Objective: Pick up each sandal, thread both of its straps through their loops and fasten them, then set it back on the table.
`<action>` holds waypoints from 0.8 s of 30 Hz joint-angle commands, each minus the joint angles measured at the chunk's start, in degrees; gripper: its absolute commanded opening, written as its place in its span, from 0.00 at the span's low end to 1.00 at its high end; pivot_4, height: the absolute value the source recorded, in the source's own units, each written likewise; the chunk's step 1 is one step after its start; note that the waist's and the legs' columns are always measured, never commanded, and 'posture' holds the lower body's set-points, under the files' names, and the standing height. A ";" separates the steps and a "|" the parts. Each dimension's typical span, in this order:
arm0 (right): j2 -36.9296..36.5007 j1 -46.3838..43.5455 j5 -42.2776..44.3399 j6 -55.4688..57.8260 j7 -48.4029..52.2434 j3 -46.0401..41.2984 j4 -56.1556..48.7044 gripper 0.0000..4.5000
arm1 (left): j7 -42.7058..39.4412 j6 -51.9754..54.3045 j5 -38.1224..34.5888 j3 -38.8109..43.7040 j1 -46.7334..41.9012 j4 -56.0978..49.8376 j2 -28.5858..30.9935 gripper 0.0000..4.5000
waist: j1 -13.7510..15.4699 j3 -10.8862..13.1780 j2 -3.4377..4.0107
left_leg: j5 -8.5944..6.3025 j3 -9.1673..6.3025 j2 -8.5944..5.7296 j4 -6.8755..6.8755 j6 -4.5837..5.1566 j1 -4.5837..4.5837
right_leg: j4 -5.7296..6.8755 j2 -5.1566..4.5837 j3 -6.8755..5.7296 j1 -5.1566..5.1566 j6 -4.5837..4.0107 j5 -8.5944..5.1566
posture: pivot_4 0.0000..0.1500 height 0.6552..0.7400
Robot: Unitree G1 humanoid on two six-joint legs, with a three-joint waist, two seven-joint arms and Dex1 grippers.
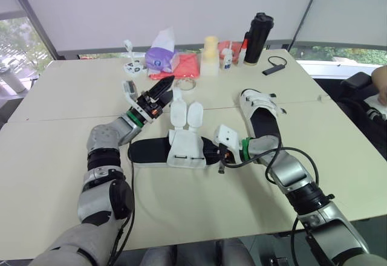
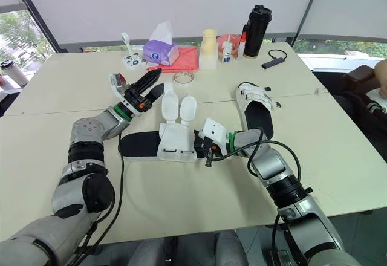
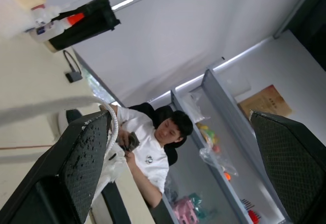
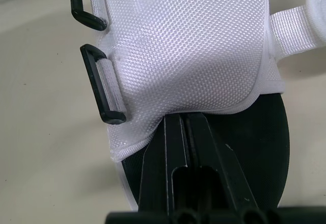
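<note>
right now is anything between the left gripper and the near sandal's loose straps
Nothing visible. The left gripper hangs open right beside the two loose straps of the near sandal.

Nothing readable anywhere. The purple tissue pack on the desk has print on it, too small to read. Same with the label on the small bottle. The person's white shirt carries a small dark emblem, no letters legible. The brown box on the shelf shows marks, unreadable. The sandal upper is plain white weave.
</note>
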 commanded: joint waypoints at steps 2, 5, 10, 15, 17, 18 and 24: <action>-0.33 0.90 -1.53 1.00 -0.45 1.40 1.46 0.00 | -0.33 -0.09 -1.32 -1.29 0.31 -2.88 0.85 0.88 | -0.03 0.00 0.00 | 0.00 0.00 0.00 -0.01 0.00 0.00 | 0.00 0.00 0.00 0.00 0.00 0.00 | 1.00 1.00; -0.35 0.90 -1.50 1.03 -0.45 1.33 1.32 0.00 | -1.46 0.41 -0.76 -3.31 1.51 -4.68 1.30 0.58 | -0.01 0.00 0.00 | 0.00 0.00 0.00 -0.02 0.00 0.00 | -0.01 0.00 0.00 -0.01 0.00 0.00 | 1.00 1.00; -0.36 1.06 -1.52 1.06 -0.55 1.31 1.18 0.00 | -2.21 -0.29 -1.08 -4.84 2.82 -6.55 2.02 0.04 | 0.02 0.00 0.00 | 0.00 0.00 0.00 -0.02 0.00 0.00 | -0.02 0.00 0.01 -0.01 -0.01 0.00 | 1.00 1.00; -0.37 1.22 -1.50 1.14 -0.60 1.33 0.88 0.00 | -5.01 -0.38 -0.46 -8.46 5.05 -11.59 3.70 0.01 | -0.04 0.00 0.00 | -0.01 0.00 0.01 -0.06 -0.01 0.00 | -0.06 0.00 0.02 -0.02 -0.01 -0.01 | 1.00 1.00; -0.38 1.27 -1.50 1.14 -0.63 1.32 0.78 0.00 | -6.22 -0.37 -0.03 -10.87 6.67 -15.49 4.74 0.01 | 0.00 0.00 0.00 | -0.01 0.02 0.01 -0.08 -0.01 0.00 | -0.09 0.00 0.05 -0.03 -0.02 -0.01 | 1.00 1.00; -0.39 1.29 -1.52 1.12 -0.63 1.34 0.75 0.00 | -6.49 -0.44 -0.06 -11.57 7.24 -16.78 5.10 0.01 | -0.01 0.00 0.00 | -0.01 0.02 0.01 -0.09 -0.01 -0.01 | -0.10 0.00 0.05 -0.03 -0.02 -0.01 | 1.00 1.00; -0.40 1.37 -1.55 1.09 -0.67 1.39 0.62 0.00 | -13.90 -1.94 -0.19 -19.16 14.68 -34.48 11.26 0.01 | -0.08 0.01 0.01 | -0.01 0.09 0.03 -0.19 -0.02 0.00 | -0.15 0.00 0.16 -0.09 -0.04 -0.01 | 1.00 1.00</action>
